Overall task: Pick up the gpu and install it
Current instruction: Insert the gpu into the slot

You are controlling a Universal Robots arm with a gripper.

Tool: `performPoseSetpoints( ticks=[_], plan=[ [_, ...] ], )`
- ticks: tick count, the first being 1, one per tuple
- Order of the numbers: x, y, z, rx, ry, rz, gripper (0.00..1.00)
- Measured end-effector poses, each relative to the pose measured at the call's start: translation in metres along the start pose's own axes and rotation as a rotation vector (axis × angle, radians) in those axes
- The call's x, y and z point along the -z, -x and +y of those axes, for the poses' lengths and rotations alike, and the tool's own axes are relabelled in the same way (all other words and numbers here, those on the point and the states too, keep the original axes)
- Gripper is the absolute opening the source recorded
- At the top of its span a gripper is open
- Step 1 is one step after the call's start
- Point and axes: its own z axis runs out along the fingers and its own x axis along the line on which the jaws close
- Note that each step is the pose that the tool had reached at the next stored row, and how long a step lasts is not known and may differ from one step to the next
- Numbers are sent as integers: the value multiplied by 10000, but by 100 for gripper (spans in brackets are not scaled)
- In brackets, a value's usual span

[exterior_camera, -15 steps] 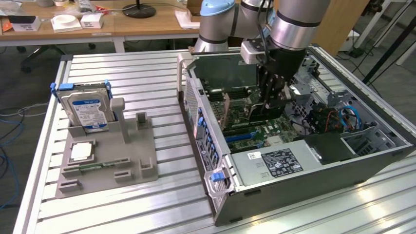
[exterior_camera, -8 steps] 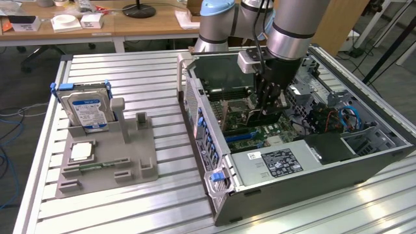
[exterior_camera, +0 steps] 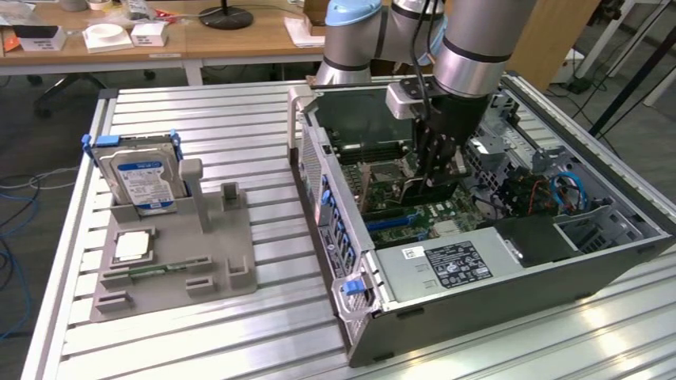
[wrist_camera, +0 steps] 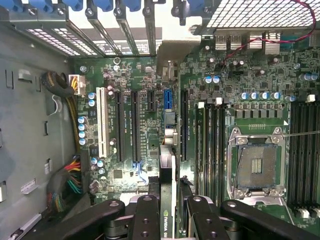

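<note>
Now fingers (wrist_camera: 167,212) grip gpu (wrist_camera: 167,192) above motherboard (wrist_camera: 135,115)

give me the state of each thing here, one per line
gpu: held edge-on in the pincer above the motherboard slots, not seated
computer case: side panel off, interior open
processor socket: empty, retention frame around it
hard drive: upright in the grey holder
processor chip: flat on the holder

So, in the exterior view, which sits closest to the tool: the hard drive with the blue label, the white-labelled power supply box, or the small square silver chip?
From the tool:
1. White-labelled power supply box, inside the case, just below.
2. Small square silver chip, on the grey holder, far left.
3. Hard drive with blue label, standing upright on the holder; nearly level with the chip, hard to separate.
</note>
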Motion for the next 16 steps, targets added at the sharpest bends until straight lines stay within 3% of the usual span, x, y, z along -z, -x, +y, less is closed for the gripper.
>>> performPoseSetpoints(
  ticks=[7, 16],
  plan=[
    [-56, -3, 20, 0, 0, 1, 26],
    [-177, -17, 165, 1, -2, 50, 26]
  ],
)
